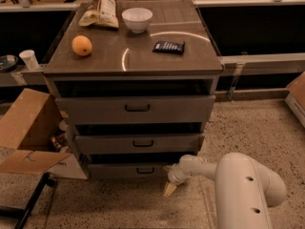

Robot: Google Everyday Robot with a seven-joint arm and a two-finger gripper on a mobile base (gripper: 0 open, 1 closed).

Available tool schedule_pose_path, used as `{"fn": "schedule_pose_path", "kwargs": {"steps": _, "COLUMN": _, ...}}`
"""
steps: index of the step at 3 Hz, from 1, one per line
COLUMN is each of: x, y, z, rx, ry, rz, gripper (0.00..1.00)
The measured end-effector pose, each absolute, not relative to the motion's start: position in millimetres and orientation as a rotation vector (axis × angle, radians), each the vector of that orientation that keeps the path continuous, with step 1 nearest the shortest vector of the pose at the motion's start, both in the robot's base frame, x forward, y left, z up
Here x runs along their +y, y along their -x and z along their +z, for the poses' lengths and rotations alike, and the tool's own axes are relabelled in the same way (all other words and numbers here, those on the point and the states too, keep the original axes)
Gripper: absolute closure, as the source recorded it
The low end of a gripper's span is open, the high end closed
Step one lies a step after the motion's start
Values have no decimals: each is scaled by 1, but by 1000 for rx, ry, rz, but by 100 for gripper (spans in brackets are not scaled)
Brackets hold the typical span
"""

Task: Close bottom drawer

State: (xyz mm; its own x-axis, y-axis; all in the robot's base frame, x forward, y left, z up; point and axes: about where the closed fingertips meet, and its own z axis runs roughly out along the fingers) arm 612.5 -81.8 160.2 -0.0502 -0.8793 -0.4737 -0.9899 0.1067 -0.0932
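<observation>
The bottom drawer [128,170] is the lowest of three grey-brown drawers, with a small black bar handle [145,170]. Its front stands slightly out from the cabinet, with a dark gap above it. My white arm reaches in from the lower right. My gripper [169,183] is at the drawer front's right end, close to or touching it, with a tan fingertip [168,190] pointing down toward the floor. The middle drawer [138,143] and top drawer [136,109] also stand partly out.
An open cardboard box [28,137] stands left of the cabinet. On the cabinet top are an orange [82,46], a white bowl [137,19], a snack bag [101,6] and a dark bar [168,47]. A black stand leg [33,202] lies at lower left. Speckled floor [257,128] lies on the right.
</observation>
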Motion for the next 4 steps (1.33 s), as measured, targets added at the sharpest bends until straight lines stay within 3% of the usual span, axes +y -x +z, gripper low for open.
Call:
{"fn": "schedule_pose_path", "kwargs": {"steps": 1, "x": -90, "y": -628, "z": 163, "rx": 1959, "ry": 1783, "rz": 338, "gripper": 0}}
{"fn": "schedule_pose_path", "kwargs": {"steps": 3, "x": -106, "y": -601, "z": 191, "rx": 1928, "ry": 1822, "rz": 377, "gripper": 0}}
{"fn": "schedule_pose_path", "kwargs": {"steps": 4, "x": -126, "y": -549, "z": 219, "rx": 1924, "ry": 1879, "rz": 464, "gripper": 0}}
